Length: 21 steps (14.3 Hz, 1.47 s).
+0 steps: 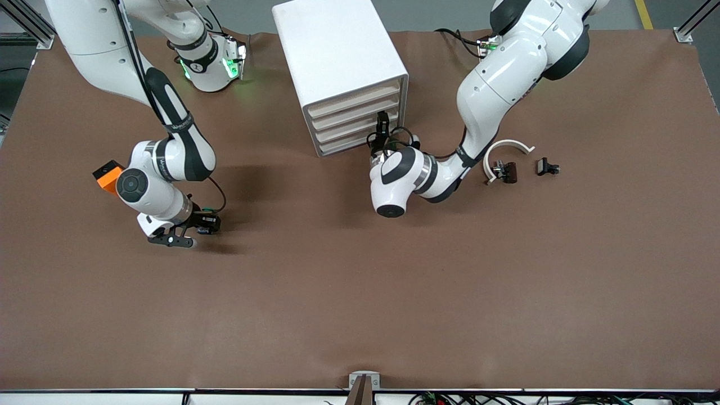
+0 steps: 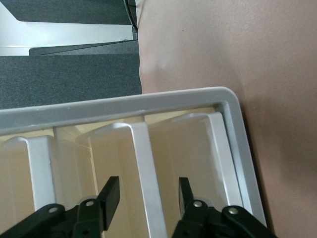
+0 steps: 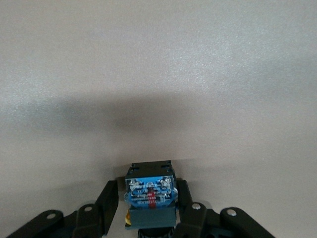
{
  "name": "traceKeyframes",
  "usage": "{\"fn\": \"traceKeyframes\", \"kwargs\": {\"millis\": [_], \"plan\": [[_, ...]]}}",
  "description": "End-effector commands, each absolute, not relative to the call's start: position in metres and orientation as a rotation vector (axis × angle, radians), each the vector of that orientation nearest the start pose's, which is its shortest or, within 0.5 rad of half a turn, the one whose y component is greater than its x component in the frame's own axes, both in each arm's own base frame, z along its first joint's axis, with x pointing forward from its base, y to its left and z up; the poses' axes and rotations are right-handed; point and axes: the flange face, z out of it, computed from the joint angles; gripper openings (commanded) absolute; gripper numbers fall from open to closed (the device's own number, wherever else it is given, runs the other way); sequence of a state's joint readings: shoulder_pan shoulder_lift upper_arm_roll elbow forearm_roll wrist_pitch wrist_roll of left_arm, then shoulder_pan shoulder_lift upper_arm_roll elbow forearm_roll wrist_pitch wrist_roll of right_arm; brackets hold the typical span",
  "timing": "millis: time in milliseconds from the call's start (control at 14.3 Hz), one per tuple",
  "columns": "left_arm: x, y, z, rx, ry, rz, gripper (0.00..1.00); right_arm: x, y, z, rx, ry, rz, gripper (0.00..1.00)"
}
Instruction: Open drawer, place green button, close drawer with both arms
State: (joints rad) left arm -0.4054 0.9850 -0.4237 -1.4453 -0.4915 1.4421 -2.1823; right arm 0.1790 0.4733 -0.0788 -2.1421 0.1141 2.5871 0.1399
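Note:
The white cabinet (image 1: 337, 50) stands on the table between the arms, with all four drawers shut. My left gripper (image 1: 383, 119) is at its front, at the end toward the left arm. In the left wrist view this gripper (image 2: 147, 191) is open, with its fingers on either side of the cream front strip of the drawer (image 2: 148, 168), the third from the top (image 1: 349, 126). My right gripper (image 1: 203, 224) hangs low over the table toward the right arm's end. It is closing on the button (image 3: 149, 191), whose dark blue body shows between the fingers. Its green cap is hidden.
An orange cube (image 1: 108, 175) lies beside the right arm's wrist, partly hidden by it. Toward the left arm's end lie a white curved arc (image 1: 506, 147) and two small black-brown parts (image 1: 504, 171) (image 1: 547, 166). The brown mat (image 1: 360, 292) covers the table.

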Motion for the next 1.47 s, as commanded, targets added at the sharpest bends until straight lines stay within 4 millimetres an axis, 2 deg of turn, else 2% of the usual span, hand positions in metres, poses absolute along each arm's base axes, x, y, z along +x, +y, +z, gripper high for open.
{"fn": "traceKeyframes", "kwargs": {"millis": [0, 210, 490, 630, 910, 1120, 1401], "plan": [[0.401, -0.472, 0.138, -1.457, -1.435, 1.138, 0.45, 0.564, 0.053, 0.178, -3.105, 0.222, 0.046, 0.47], [0.395, -0.474, 0.131, -1.46, -1.418, 1.133, 0.34, 0.564, 0.052, 0.178, -3.104, 0.236, 0.046, 0.38], [0.394, -0.474, 0.129, -1.452, -1.42, 1.128, 0.24, 0.564, 0.052, 0.178, -3.104, 0.236, 0.046, 0.16], [0.393, -0.474, 0.126, -1.456, -1.416, 1.13, 0.18, 0.564, 0.052, 0.178, -3.104, 0.236, 0.046, 0.0], [0.395, -0.472, 0.124, -1.439, -1.424, 1.134, 0.01, 0.565, 0.052, 0.178, -3.104, 0.239, 0.046, 0.0], [0.397, -0.47, 0.124, -1.438, -1.428, 1.138, 0.01, 0.565, 0.052, 0.178, -3.104, 0.239, 0.046, 0.0], [0.41, -0.457, 0.117, -1.422, -1.467, 1.124, 0.04, 0.567, 0.052, 0.181, -3.103, 0.236, 0.039, 0.0]]}}
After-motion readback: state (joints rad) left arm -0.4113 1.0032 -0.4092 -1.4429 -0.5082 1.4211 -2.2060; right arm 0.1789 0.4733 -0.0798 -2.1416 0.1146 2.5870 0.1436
